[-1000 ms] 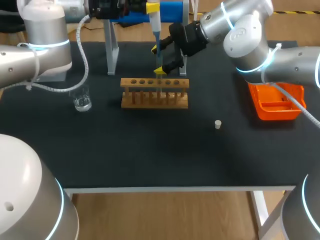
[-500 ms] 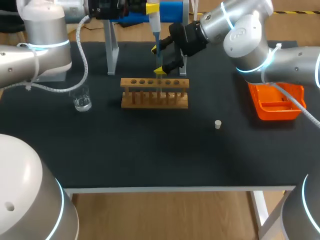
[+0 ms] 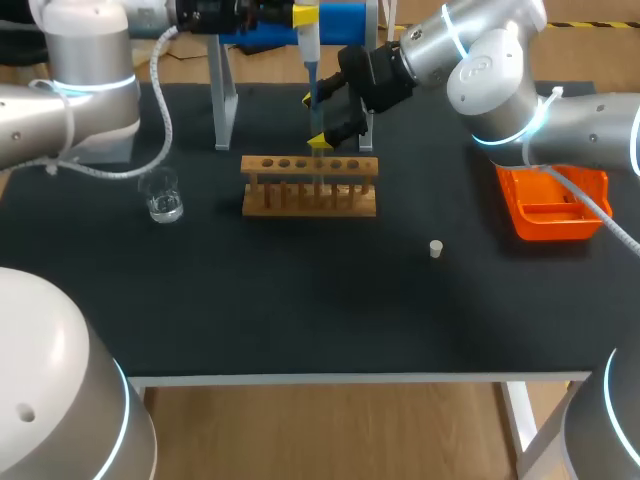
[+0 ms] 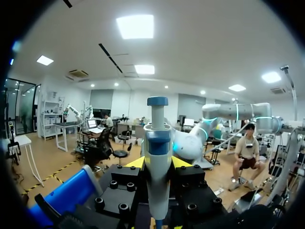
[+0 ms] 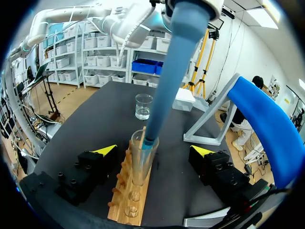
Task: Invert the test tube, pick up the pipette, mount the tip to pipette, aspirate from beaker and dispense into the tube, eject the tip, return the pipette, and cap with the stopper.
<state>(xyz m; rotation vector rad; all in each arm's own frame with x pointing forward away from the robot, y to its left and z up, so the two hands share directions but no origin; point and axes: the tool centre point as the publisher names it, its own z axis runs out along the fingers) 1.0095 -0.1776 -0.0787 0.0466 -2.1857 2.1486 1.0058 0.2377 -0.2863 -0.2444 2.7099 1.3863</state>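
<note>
Between right jaws (wide apart) — test tube [image 5: 139, 162], untouched; left jaws clamp pipette [image 4: 157, 162], end inside it.

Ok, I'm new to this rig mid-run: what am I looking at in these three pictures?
Two robot arms work at a black table. The overhead picture looks down from behind them; each round picture comes from a camera on one wrist. The left arm's fingers grip a blue pipette, its tip in the mouth of a test tube standing in the wooden rack. The right arm's fingers sit open either side of that tube. Also on the table: a beaker, a small stopper and an orange bin.
</note>
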